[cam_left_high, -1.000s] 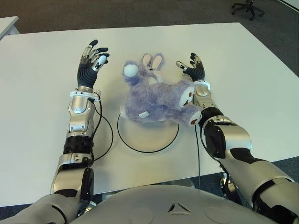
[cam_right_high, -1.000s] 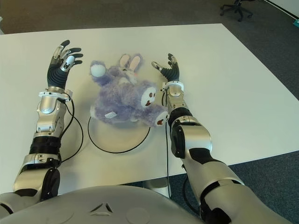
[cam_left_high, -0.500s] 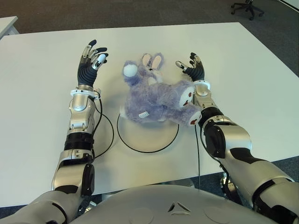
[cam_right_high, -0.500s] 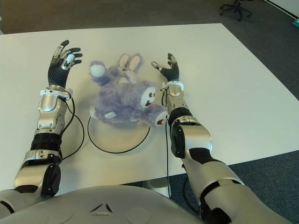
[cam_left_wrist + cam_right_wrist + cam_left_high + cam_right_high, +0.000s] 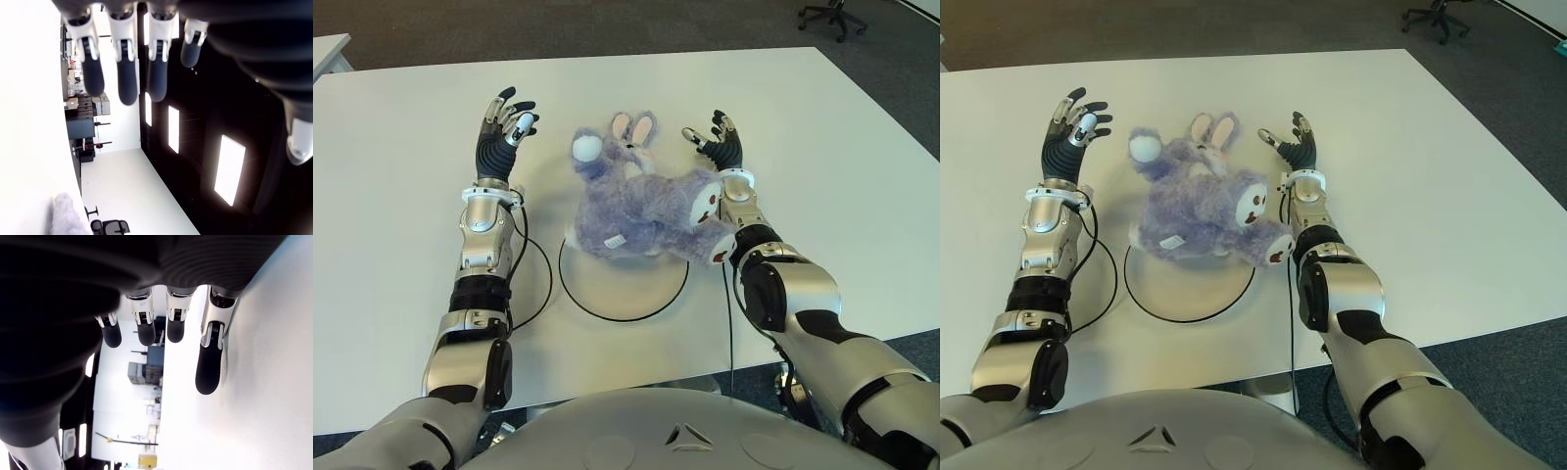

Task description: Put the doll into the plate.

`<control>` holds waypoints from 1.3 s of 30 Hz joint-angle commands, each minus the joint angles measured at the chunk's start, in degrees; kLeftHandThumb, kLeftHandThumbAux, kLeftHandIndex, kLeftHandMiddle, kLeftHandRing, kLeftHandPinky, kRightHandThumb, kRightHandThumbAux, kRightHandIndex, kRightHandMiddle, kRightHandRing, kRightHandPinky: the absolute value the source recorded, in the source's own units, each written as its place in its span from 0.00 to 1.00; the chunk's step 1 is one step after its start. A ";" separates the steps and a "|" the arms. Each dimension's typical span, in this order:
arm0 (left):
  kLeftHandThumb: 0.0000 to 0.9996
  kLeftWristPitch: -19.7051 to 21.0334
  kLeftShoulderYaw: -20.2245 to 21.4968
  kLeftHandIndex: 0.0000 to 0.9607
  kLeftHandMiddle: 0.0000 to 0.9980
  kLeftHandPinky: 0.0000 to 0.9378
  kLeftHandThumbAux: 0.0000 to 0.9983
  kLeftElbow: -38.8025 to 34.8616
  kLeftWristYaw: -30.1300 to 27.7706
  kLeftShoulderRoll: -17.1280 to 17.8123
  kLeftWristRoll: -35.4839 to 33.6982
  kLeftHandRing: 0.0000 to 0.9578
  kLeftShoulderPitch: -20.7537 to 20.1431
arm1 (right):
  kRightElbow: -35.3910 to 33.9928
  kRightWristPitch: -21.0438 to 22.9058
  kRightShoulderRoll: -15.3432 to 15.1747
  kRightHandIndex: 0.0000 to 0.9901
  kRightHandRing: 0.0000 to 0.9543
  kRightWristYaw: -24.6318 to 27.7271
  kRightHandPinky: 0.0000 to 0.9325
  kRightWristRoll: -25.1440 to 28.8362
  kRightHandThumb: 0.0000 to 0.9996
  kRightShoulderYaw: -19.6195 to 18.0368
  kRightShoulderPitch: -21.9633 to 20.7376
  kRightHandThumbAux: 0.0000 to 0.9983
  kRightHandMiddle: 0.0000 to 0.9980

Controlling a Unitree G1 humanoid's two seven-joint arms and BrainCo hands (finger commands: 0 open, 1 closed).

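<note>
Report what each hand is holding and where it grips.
Nothing is held. The left hand and right hand are open on either side of the doll.

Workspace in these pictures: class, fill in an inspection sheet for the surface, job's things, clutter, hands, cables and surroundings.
Surface: white table, bare around the work.
Job's things: fluffy purple rabbit doll lies partly on the white round plate with a dark rim, its head and ears past the far rim.
Clutter: nothing seen.
Hands: left hand left of the doll, right hand right of it; both open, holding nothing.
Cables: thin black cable loops beside the left forearm.
Surroundings: dark carpet, office chair beyond the table.
</note>
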 commanded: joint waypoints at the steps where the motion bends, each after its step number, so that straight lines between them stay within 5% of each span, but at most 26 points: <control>1: 0.00 -0.62 0.20 0.13 0.27 0.34 0.47 1.86 1.22 -0.24 0.49 0.31 -0.18 | 4.43 5.02 1.20 0.08 0.04 0.46 0.05 0.86 0.09 -0.33 6.13 0.75 0.05; 39: 0.02 -2.42 0.85 0.11 0.27 0.36 0.52 11.81 3.00 0.68 0.44 0.32 -3.92 | 4.39 4.68 1.06 0.08 0.04 0.28 0.06 0.53 0.08 0.03 6.36 0.75 0.05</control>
